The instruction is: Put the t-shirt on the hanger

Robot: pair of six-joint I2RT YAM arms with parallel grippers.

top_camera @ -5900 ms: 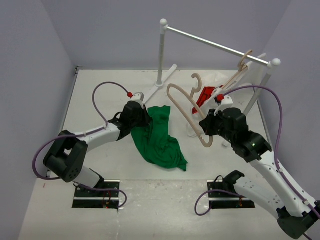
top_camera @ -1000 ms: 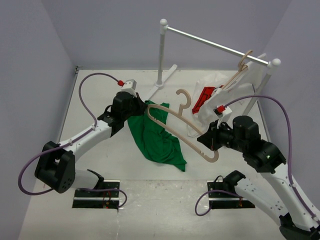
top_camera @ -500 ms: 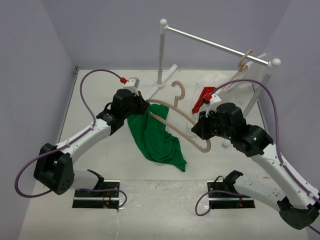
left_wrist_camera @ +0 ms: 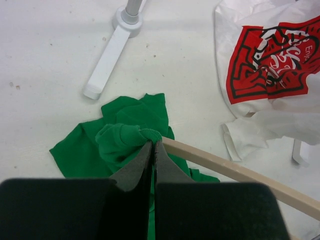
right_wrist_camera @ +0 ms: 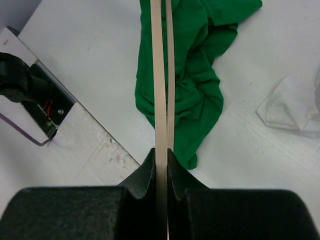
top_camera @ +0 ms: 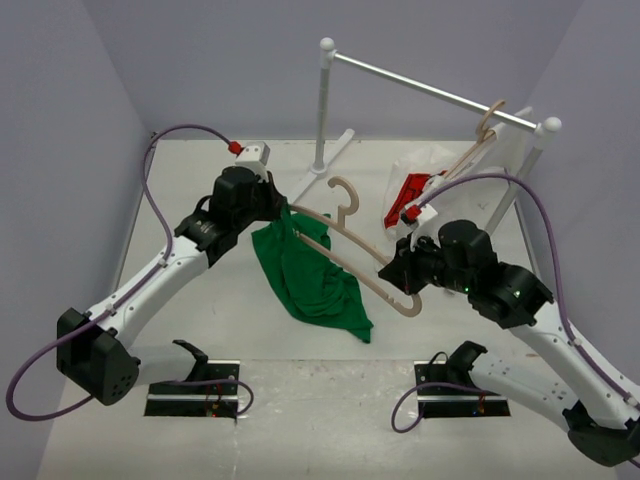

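The green t-shirt point(top_camera: 305, 275) hangs from my left gripper point(top_camera: 283, 212), which is shut on a bunched edge of it point(left_wrist_camera: 131, 135); its lower part lies on the table. My right gripper point(top_camera: 403, 279) is shut on one end of the tan wooden hanger point(top_camera: 345, 248), held above the table with its hook point(top_camera: 347, 192) pointing away. The hanger's far arm reaches into the shirt beside my left fingers point(left_wrist_camera: 200, 156). In the right wrist view the hanger's two bars point(right_wrist_camera: 161, 75) run straight out from my jaws over the shirt point(right_wrist_camera: 192, 85).
A white clothes rail point(top_camera: 430, 92) stands at the back on a post point(top_camera: 323, 105) with a foot point(left_wrist_camera: 107, 62). A second wooden hanger point(top_camera: 478, 140) with a white and red garment point(top_camera: 418, 190) hangs at its right end; the garment also shows in the left wrist view point(left_wrist_camera: 270, 65).
My left gripper has lifted the shirt's edge up and to the left. My right gripper has swung the hanger left, its arm now entering the shirt by my left fingers.
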